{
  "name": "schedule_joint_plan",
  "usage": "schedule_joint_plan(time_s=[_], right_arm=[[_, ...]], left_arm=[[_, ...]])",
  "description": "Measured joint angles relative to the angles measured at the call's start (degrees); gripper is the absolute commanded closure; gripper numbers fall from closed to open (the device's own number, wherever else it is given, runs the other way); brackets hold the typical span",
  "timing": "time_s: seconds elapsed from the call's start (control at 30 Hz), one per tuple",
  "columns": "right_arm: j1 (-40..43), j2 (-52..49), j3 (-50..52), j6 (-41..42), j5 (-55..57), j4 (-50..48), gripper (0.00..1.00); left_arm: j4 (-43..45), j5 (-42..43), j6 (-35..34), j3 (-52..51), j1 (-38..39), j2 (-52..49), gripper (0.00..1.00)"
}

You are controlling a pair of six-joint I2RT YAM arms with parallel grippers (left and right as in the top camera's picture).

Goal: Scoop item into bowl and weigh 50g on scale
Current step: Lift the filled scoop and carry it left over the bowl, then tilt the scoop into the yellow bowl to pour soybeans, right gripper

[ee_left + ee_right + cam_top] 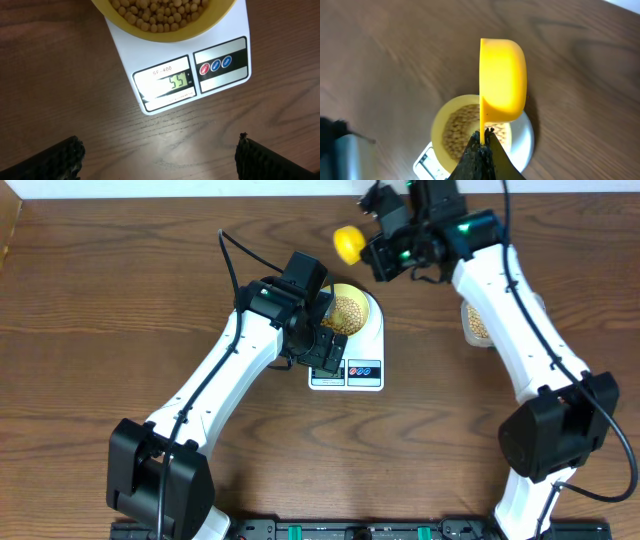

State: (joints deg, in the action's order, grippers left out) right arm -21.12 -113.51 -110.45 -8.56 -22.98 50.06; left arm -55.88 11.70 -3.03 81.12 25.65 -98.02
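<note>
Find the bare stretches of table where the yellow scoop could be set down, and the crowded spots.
Bare wood: the wide stretch left of the left arm, and the front patch between both arm bases, in front of the scale. Crowded: top centre, where bowl, open left gripper and the scoop in the right gripper bunch; the tub sits under the right arm.

In the left wrist view the top edge cuts off most of the bowl [165, 32] and the scale [150, 55] platform. Only the tips of the left fingers [52, 157] show, at the bottom corners. From overhead the left arm [215, 380] covers the scale's display [167, 82] and part of the bowl, and the right arm [510, 310] hides most of the clear tub [476, 325]. In the right wrist view the scoop [502, 80] is seen edge-on, so its inside cannot be seen. Its handle disappears between the right fingers [475, 160], and the bottom edge crops the blurred scale.
</note>
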Motion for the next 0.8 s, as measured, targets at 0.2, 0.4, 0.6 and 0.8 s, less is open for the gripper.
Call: schedule_joint_plan(time_s=[0.2, 0.4, 0.6, 0.8], right_arm=[[-2.5, 0.0, 0.2, -3.0, -0.2, 1.4, 0.99], [-2.9, 0.0, 3.2, -4.1, -0.3, 1.1, 0.99], [-2.9, 0.0, 8.7, -4.5, -0.3, -1.7, 0.99], [-2.9, 0.0, 13.7, -4.7, -0.2, -2.9, 0.99]], left_arm=[[0.0, 0.0, 0.0, 0.0, 0.0, 0.0, 0.02], [0.0, 0.0, 0.0, 0.0, 0.0, 0.0, 0.02], [0.0, 0.0, 0.0, 0.0, 0.0, 0.0, 0.02], [0.0, 0.0, 0.0, 0.0, 0.0, 0.0, 0.02]])
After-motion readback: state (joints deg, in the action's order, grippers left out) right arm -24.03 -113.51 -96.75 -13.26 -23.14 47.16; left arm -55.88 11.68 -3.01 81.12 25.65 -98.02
